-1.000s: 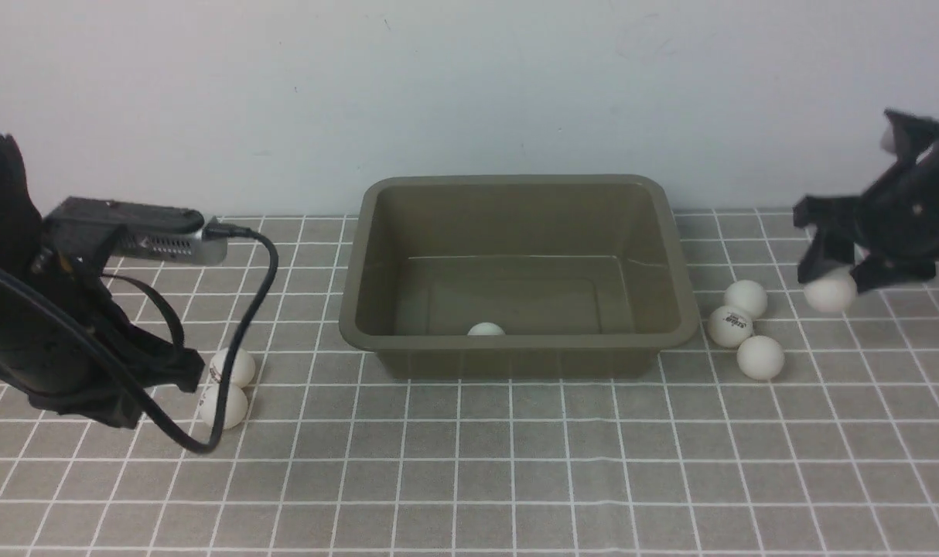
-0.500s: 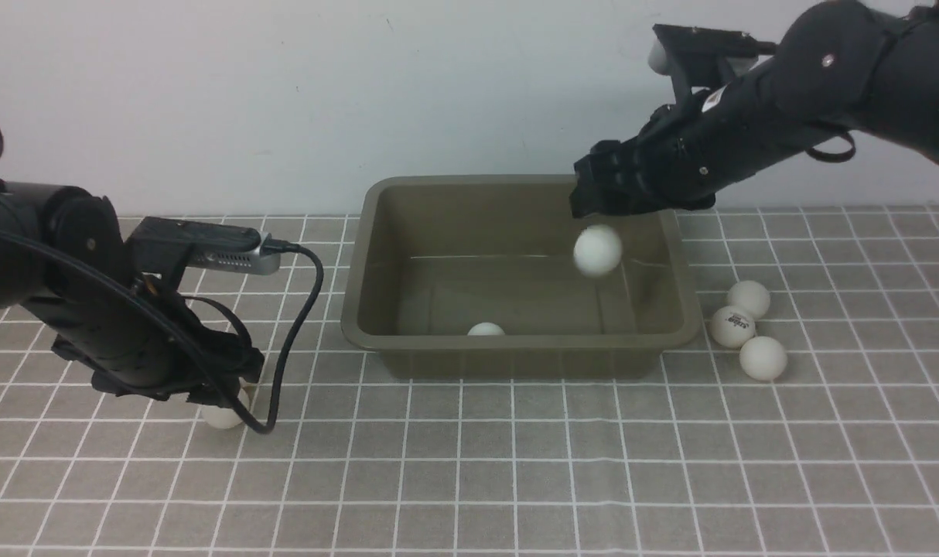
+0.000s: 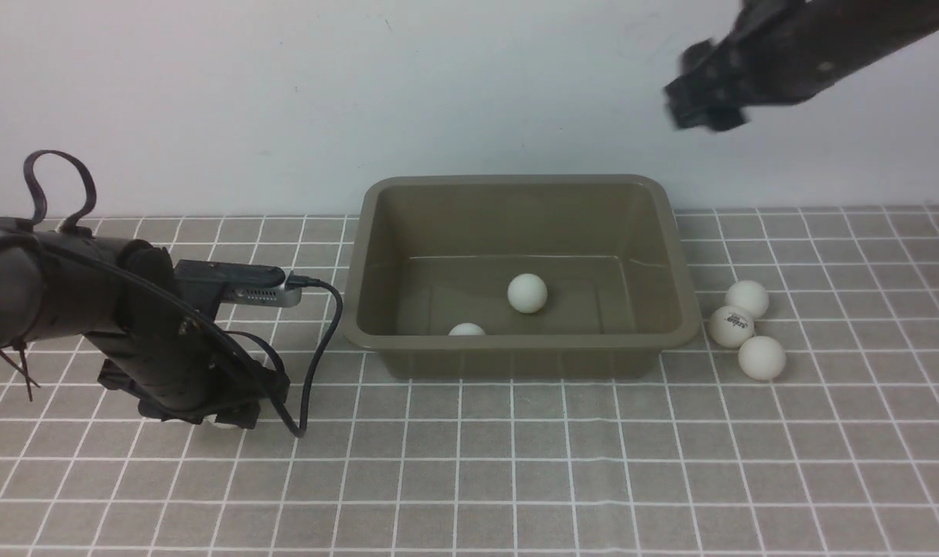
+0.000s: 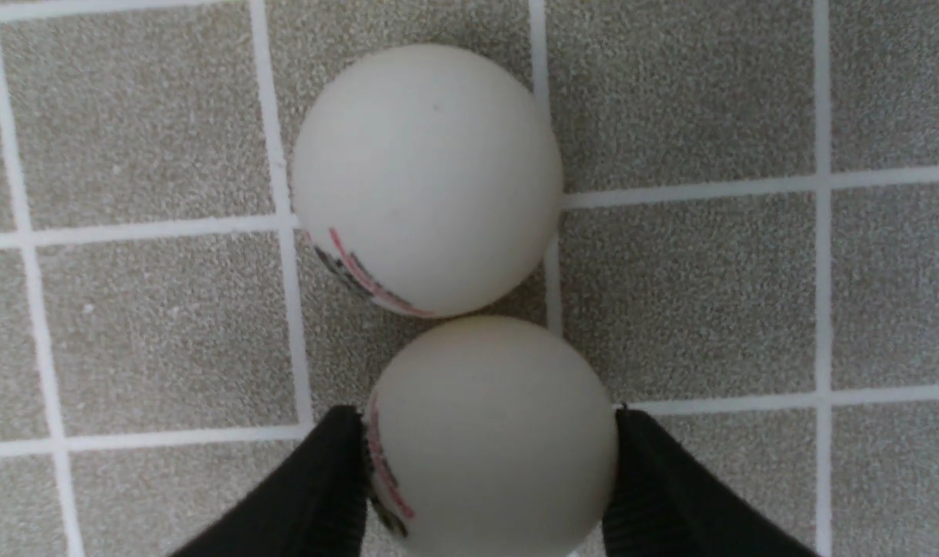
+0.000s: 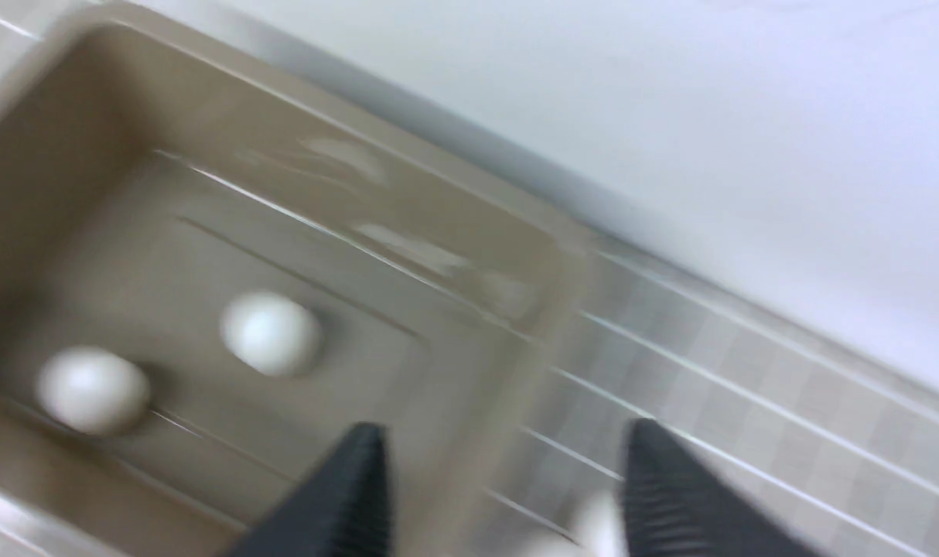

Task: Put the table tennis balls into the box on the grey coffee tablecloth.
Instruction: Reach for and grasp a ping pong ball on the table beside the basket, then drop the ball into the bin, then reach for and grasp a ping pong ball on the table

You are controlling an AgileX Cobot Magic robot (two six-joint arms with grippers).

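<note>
The olive-brown box [image 3: 516, 356] stands on the grey coffee tablecloth [image 3: 516, 464]. Two table tennis balls lie inside it, one mid-floor [image 3: 527, 293] and one by the near wall [image 3: 466, 329]. Three more balls [image 3: 731, 326] lie right of the box. My left gripper [image 3: 226, 414] is low on the cloth left of the box. In the left wrist view it [image 4: 489, 414] is shut on a ball [image 4: 493, 464] that touches a second ball [image 4: 427, 178]. My right gripper [image 3: 701, 108] is high above the box's far right corner, open and empty [image 5: 500, 433], blurred.
A white wall runs behind the box. My left wrist camera [image 3: 241, 294] and its black cable [image 3: 319, 363] hang near the box's left wall. The right wrist view shows the box floor with both balls [image 5: 271, 333] and grid cloth beyond the rim.
My right gripper let its ball go into the box, then rose and swung back right. My left arm moved right and down onto the pair of balls, fingers now around one.
</note>
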